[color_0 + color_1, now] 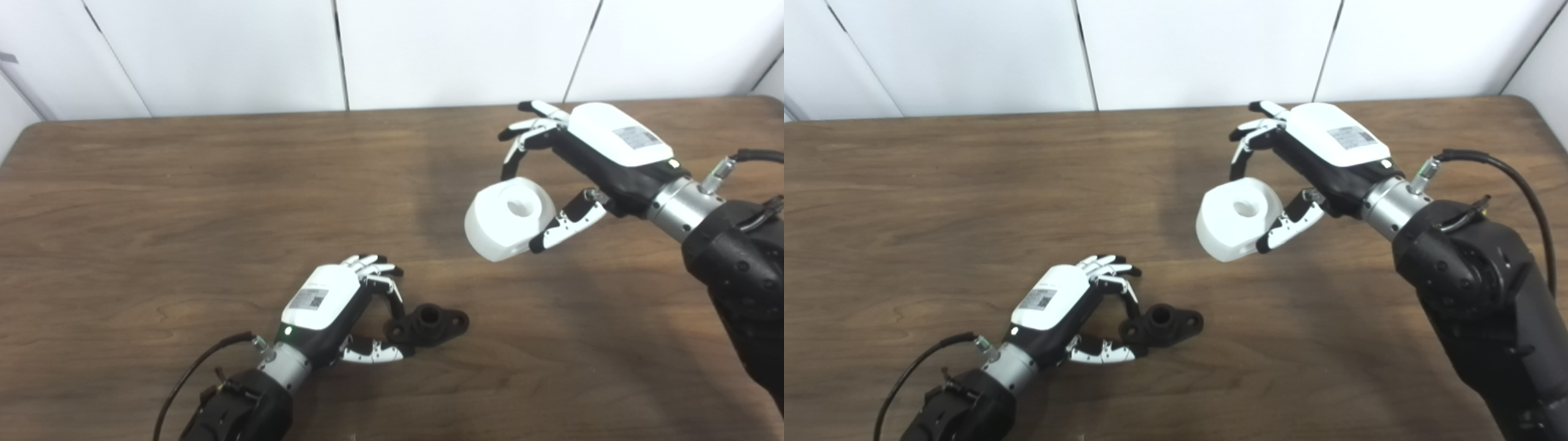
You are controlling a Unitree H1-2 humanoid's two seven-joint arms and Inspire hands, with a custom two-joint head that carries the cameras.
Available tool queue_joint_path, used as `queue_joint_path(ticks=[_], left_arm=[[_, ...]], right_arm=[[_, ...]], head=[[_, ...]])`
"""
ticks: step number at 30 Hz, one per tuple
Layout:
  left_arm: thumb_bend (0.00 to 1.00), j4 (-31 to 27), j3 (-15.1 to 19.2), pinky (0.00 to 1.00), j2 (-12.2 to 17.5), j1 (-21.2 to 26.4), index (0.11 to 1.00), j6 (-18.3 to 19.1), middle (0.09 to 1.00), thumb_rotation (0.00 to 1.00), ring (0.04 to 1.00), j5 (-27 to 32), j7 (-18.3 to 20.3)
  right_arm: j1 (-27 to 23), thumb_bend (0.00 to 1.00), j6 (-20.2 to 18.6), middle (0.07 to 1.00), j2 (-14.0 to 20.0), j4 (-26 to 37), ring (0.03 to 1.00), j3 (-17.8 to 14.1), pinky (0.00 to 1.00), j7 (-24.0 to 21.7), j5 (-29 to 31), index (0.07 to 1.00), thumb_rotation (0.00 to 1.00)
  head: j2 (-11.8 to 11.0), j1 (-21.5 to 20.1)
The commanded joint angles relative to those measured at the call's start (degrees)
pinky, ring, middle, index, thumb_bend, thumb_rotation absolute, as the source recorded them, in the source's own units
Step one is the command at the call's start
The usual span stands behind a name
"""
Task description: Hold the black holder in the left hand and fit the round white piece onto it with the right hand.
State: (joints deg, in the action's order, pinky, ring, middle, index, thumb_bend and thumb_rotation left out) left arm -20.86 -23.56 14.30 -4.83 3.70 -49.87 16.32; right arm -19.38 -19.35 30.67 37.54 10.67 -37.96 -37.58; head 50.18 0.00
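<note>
Your left robot hand pinches the near-left end of the black holder, which lies on the worktop near the front. Far right, your right robot hand grips the round white piece, lifted above the worktop, well apart from the holder

Lower centre of the frame: holder lying on the table, left hand just to its left, fingers touching its near-left end. Upper right: piece held off the table in the right hand, well apart from the holder, above and right of it.
</note>
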Motion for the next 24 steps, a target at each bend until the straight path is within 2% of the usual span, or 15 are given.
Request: queue_joint_path(ticks=[1,9,14,19,24], left_arm=[[0.52,0.45,-0.62,0.92,0.44,-0.22,0.487,1.17,0.831,0.05,0.913,-0.16,3.01],[0.52,0.67,-0.4,0.91,0.43,0.45,0.487,1.48,0.827,0.05,0.907,-0.05,3.66],[0.52,0.54,-0.17,0.91,0.29,0.73,0.487,1.69,0.829,0.05,0.91,0.17,4.35],[0.52,0.25,-0.12,0.91,0.04,1.1,0.487,2.31,0.831,0.05,0.913,-0.03,5.24],[0.52,0.41,-0.02,0.91,-0.12,1.24,0.487,2.15,0.829,0.05,0.912,0.0,5.13]], right_arm=[[-2.46,0.52,-0.48,0.824,-0.75,2.43,0.967,0.0,0.79,-0.19,-0.45,0.483,0.13],[-2.13,0.52,1.01,0.818,-2.93,4.11,0.965,1.91,0.87,-2.26,-0.82,0.482,0.14],[-2.06,0.52,0.72,0.817,-4.24,4.74,0.969,3.24,0.93,-3.35,-0.22,0.482,0.13],[-2.77,0.52,0.36,0.827,-5.2,5.34,0.98,4.65,0.96,-5.4,-1.2,0.482,0.13],[-3.12,0.52,0.24,0.823,-5.62,6.29,0.972,5.14,0.93,-6.88,-1.89,0.482,0.14]], head=[[0.63,-0.32],[1.27,-0.71],[2.46,-1.29],[3.02,-1.38],[3.3,-1.57]])
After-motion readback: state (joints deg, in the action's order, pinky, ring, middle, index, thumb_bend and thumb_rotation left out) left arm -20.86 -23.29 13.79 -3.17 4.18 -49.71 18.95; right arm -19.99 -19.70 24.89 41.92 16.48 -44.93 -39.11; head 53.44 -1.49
